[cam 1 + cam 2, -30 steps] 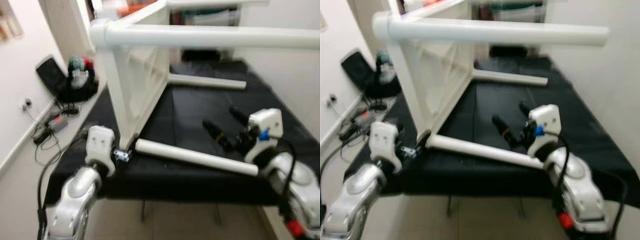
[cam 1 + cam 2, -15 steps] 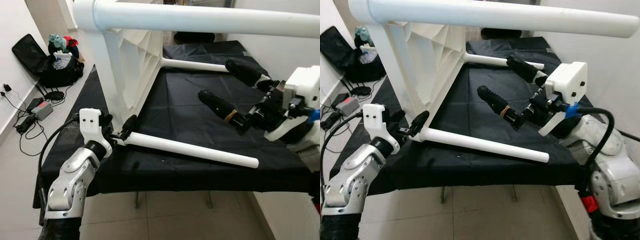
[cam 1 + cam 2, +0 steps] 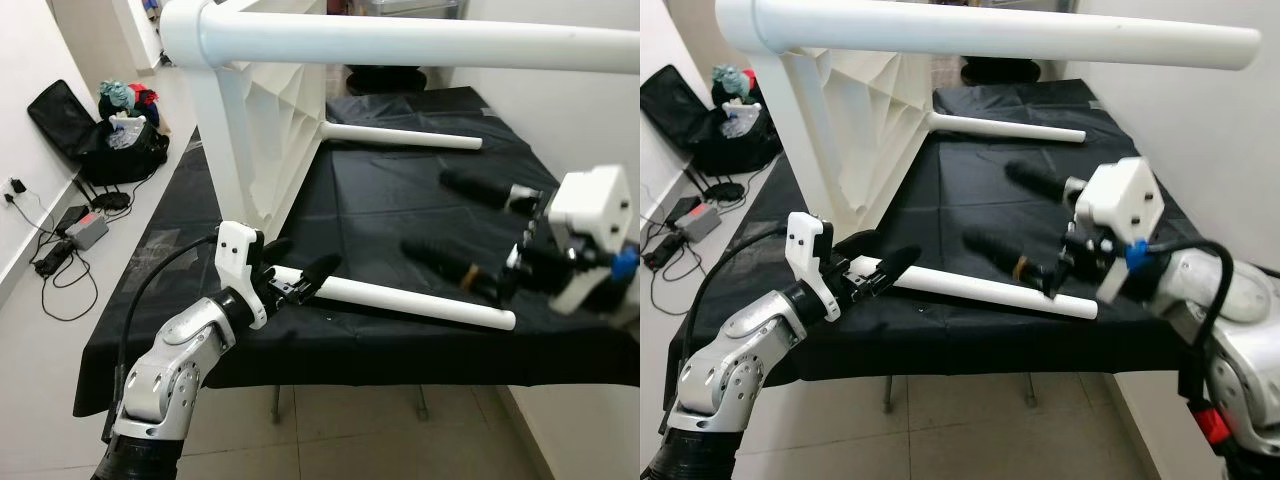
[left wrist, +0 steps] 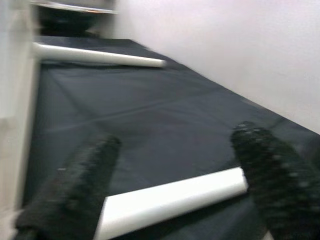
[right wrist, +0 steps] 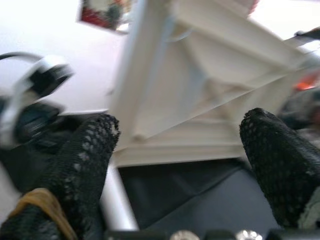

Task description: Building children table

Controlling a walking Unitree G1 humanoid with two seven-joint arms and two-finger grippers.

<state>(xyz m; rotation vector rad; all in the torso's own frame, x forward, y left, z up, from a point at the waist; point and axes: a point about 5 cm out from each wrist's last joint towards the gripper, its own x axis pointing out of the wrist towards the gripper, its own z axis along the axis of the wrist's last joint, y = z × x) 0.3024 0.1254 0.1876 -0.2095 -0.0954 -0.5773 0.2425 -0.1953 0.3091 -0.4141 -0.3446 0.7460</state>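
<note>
Left arm is bent at the elbow and reaches forward over the near edge of the black cloth [image 3: 400, 230]. The left gripper [image 3: 298, 270] sits at the near end of the lower front table leg [image 3: 420, 303], fingers spread to either side of that end; the left wrist view is blurred, so I can't say whether they actually touch it. Not clamped.

Right arm comes in from the right with the wrist turned toward the robot's left. The right gripper [image 3: 465, 225] hangs above the cloth near the far end of the same leg, fingers wide apart, holding nothing. One finger [image 3: 445, 262] wears a yellowish band and hovers just above the leg; the other finger [image 3: 480, 187] is further back.

Count:
- 1 white table frame [image 3: 265, 130] standing on its side on the cloth, ribbed underside facing right.
- 3 white legs visible: 1 attached leg [image 3: 420, 45] running across the top, 1 rear leg [image 3: 400, 136] at the back that appears attached low on the frame, and 1 lower front leg set in the frame's lower near corner.
- 2 grippers, both open.

On the floor to the left: 1 open black bag [image 3: 105, 140] with clothes in it, plus a tangle of cables [image 3: 55, 265] and a small grey box [image 3: 87, 229] by the wall.
</note>
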